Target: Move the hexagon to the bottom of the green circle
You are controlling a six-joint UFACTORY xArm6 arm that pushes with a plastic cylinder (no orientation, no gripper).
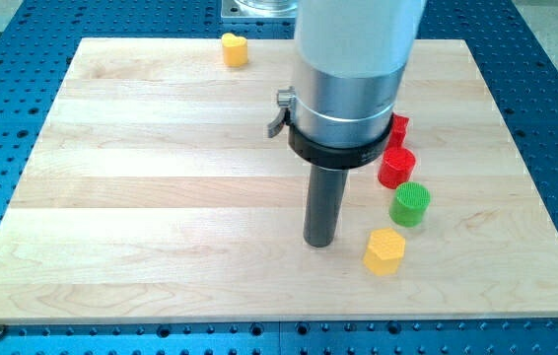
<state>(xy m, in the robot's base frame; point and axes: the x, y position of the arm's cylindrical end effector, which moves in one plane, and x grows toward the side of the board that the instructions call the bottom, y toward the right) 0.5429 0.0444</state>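
A yellow hexagon [384,250] lies on the wooden board [161,197] at the view's lower right. A green circle [410,203] stands just above it and slightly to its right, with a small gap between them. My tip [319,243] rests on the board to the left of the yellow hexagon, a short gap away, not touching it. The rod rises into the wide silver arm body that hides part of the board behind it.
A red circle [396,168] sits just above the green circle. Another red block [398,128] lies above that, partly hidden by the arm. A yellow heart-like block [235,48] sits near the board's top edge. Blue perforated table surrounds the board.
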